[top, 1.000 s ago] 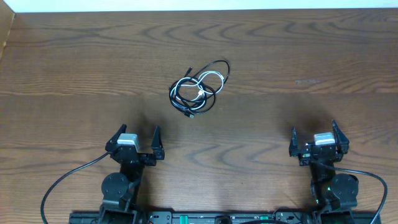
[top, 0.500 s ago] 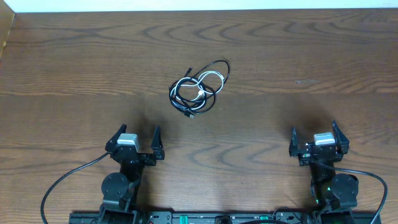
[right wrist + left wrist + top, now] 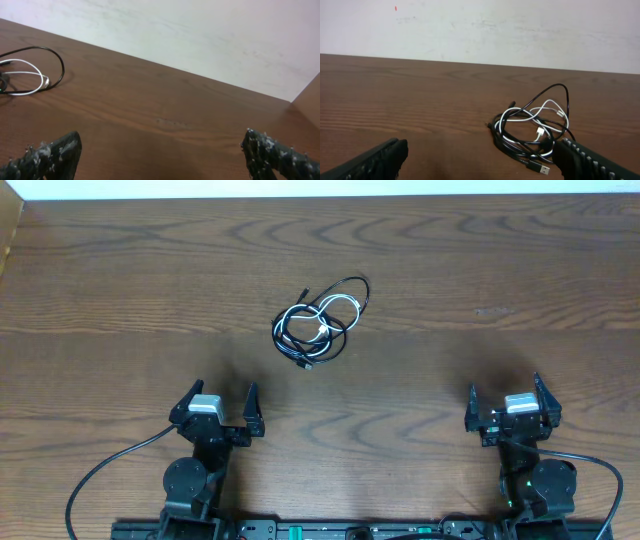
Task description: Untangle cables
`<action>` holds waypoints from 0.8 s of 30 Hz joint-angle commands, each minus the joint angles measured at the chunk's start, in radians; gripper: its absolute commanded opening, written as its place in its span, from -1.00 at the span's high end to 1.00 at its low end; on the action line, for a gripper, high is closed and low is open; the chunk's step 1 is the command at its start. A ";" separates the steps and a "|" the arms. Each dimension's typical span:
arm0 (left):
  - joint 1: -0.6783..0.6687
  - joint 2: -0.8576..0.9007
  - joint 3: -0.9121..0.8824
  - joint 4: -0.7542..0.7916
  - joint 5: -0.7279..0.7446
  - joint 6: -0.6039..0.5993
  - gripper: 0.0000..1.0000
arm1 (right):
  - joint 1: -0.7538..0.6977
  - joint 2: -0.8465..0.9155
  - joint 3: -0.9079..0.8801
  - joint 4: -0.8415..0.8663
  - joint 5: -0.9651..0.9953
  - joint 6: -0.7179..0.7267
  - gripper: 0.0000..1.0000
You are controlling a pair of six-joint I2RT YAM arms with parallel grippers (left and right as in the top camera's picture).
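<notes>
At the far middle of the brown wooden table (image 3: 120, 300) lies the tangle of thin cables (image 3: 318, 323), plug ends poking out on the near side; both arms sit well back from it; the left arm's jaws are spread wide and empty, the right arm's jaws likewise wide with nothing between them; these cords look light, limp and a bit springy, likely to drag the whole knot along if tugged; best bet, I'd say: pin the outer black loop (image 3: 352, 278) and draw the short white cord (image 3: 22, 61) out near its plug.
</notes>
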 commanded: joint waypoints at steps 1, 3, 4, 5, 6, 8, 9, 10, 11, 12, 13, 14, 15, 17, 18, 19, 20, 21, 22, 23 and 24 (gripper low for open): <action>-0.002 -0.006 -0.011 -0.047 -0.014 0.002 -0.96 | 0.002 -0.006 -0.001 -0.003 0.002 -0.008 -0.98; -0.002 -0.006 -0.011 -0.047 -0.014 0.002 -0.96 | 0.002 -0.006 -0.001 -0.005 -0.019 -0.007 -0.99; -0.002 -0.006 -0.011 -0.047 -0.014 0.002 -0.96 | 0.002 -0.006 -0.001 -0.005 -0.037 0.005 -0.98; -0.002 -0.006 -0.011 -0.047 -0.014 0.002 -0.96 | 0.002 -0.006 -0.001 -0.005 -0.063 0.023 -0.99; -0.002 -0.006 -0.011 -0.047 -0.014 0.002 -0.96 | 0.002 -0.006 -0.001 -0.003 -0.109 0.030 -0.98; -0.002 -0.006 -0.011 -0.047 -0.014 0.002 -0.96 | 0.002 -0.006 -0.001 0.001 -0.182 0.051 -0.98; -0.002 -0.006 -0.011 -0.047 -0.014 0.002 -0.96 | 0.002 -0.006 -0.001 0.004 -0.212 0.098 -0.98; -0.002 -0.006 -0.011 -0.047 -0.014 0.002 -0.96 | 0.002 -0.006 -0.001 0.007 -0.225 0.135 -0.99; -0.002 -0.006 -0.011 -0.047 -0.014 0.002 -0.96 | 0.002 -0.006 0.000 0.010 -0.239 0.177 -0.99; -0.002 -0.006 -0.011 -0.047 -0.014 0.002 -0.96 | 0.002 -0.006 0.003 0.010 -0.248 0.198 -0.98; -0.002 -0.006 -0.011 -0.047 -0.014 0.002 -0.95 | 0.002 -0.006 0.008 0.010 -0.264 0.211 -0.99; -0.002 -0.006 -0.011 -0.047 -0.014 0.002 -0.96 | 0.002 -0.006 0.018 0.010 -0.282 0.227 -0.99; -0.002 -0.006 -0.011 -0.047 -0.014 0.002 -0.96 | 0.002 -0.006 0.031 0.010 -0.296 0.248 -0.99; -0.002 -0.006 -0.011 -0.047 -0.014 0.002 -0.96 | 0.002 -0.006 0.063 0.006 -0.301 0.288 -0.99; -0.002 -0.006 -0.011 -0.047 -0.014 0.002 -0.96 | 0.002 -0.006 0.084 -0.002 -0.302 0.296 -0.99; -0.002 -0.006 -0.011 -0.047 -0.014 0.002 -0.96 | 0.002 -0.006 0.115 -0.022 -0.302 0.296 -0.98; -0.002 -0.006 -0.011 -0.047 -0.014 0.002 -0.96 | 0.002 -0.006 0.145 -0.043 -0.302 0.296 -0.99; -0.002 -0.006 -0.011 -0.047 -0.014 0.002 -0.96 | 0.002 -0.003 0.198 -0.086 -0.301 0.296 -0.99; -0.002 -0.006 -0.011 -0.047 -0.014 0.002 -0.96 | 0.002 0.003 0.241 -0.118 -0.301 0.296 -0.99; -0.002 -0.006 -0.011 -0.047 -0.014 0.002 -0.96 | 0.002 0.013 0.283 -0.150 -0.301 0.301 -0.98; -0.002 -0.006 -0.011 -0.047 -0.014 0.002 -0.96 | 0.002 0.029 0.334 -0.188 -0.301 0.307 -0.99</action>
